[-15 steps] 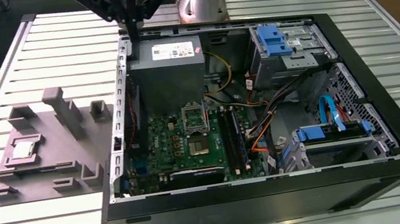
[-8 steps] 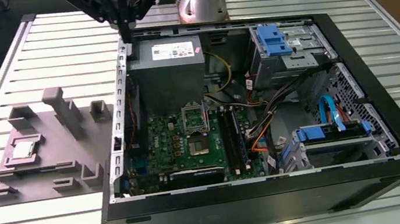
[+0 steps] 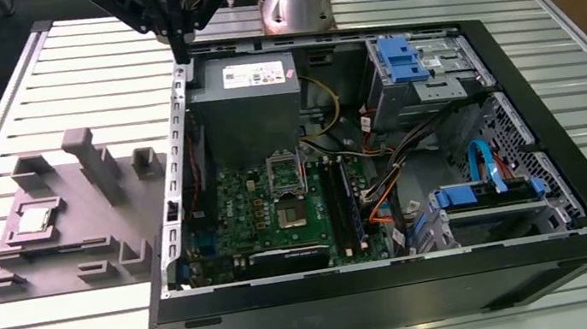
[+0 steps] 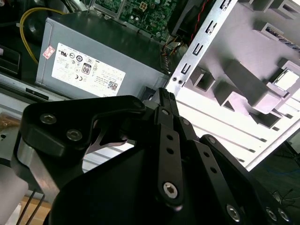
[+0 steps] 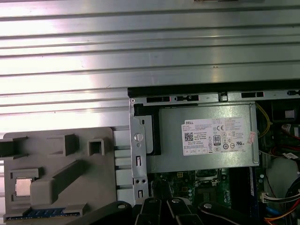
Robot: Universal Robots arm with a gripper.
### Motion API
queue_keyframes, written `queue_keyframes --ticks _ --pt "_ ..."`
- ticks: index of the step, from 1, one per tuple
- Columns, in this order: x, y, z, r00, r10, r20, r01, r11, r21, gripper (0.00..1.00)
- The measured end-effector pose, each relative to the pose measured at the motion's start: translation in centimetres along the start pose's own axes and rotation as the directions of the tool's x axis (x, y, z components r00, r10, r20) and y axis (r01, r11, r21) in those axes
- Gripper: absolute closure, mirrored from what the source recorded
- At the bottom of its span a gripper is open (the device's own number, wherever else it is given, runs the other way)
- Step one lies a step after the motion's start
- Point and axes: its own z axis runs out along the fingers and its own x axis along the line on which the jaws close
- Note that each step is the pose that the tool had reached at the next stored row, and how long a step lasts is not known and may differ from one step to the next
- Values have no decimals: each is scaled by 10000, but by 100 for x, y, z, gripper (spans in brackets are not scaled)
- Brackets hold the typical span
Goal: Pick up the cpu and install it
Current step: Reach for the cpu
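The cpu (image 3: 35, 220) is a small square chip with a silvery top. It lies in a recess of the grey holder block (image 3: 74, 238) on the table, at the exterior view's left of the black computer case (image 3: 403, 287). Both wrist views show the cpu (image 4: 287, 79) (image 5: 22, 186) in that recess. My gripper (image 3: 183, 57) hangs above the case's back corner by the power supply (image 3: 245, 85), far from the cpu. Its fingers (image 4: 164, 96) are shut with nothing between them. The metal-framed socket (image 3: 287, 184) sits open on the green motherboard.
The open case holds the grey power supply (image 5: 206, 138), blue drive brackets (image 3: 396, 59), cables and a graphics card. The holder block has tall grey posts (image 3: 86, 159). The slatted metal table (image 3: 82, 56) surrounds everything. The arm's base (image 3: 294, 0) stands behind the case.
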Motion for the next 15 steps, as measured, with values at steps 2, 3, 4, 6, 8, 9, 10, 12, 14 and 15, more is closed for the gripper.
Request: queue_keyframes --ticks 2,3,4,6,8,9,10,12,14,15 --pt "0 0 0 10000 0 0 0 10000 0 90" --pt "0 0 0 10000 0 0 0 10000 -1 90" --pt "0 0 0 10000 0 0 0 10000 -1 90" --pt "7 -1 0 10000 2 1 -2 10000 -1 90" --pt "18 -2 1 10000 -1 0 1 10000 0 90" --pt "26 -2 1 10000 0 0 0 10000 0 90" --pt "35 -3 1 10000 0 0 0 10000 0 90" --pt "63 -5 1 10000 0 0 0 10000 0 90" --pt "104 -8 2 10000 1 0 -1 10000 -1 90" --pt "128 -10 2 10000 1 0 -1 10000 -1 90"
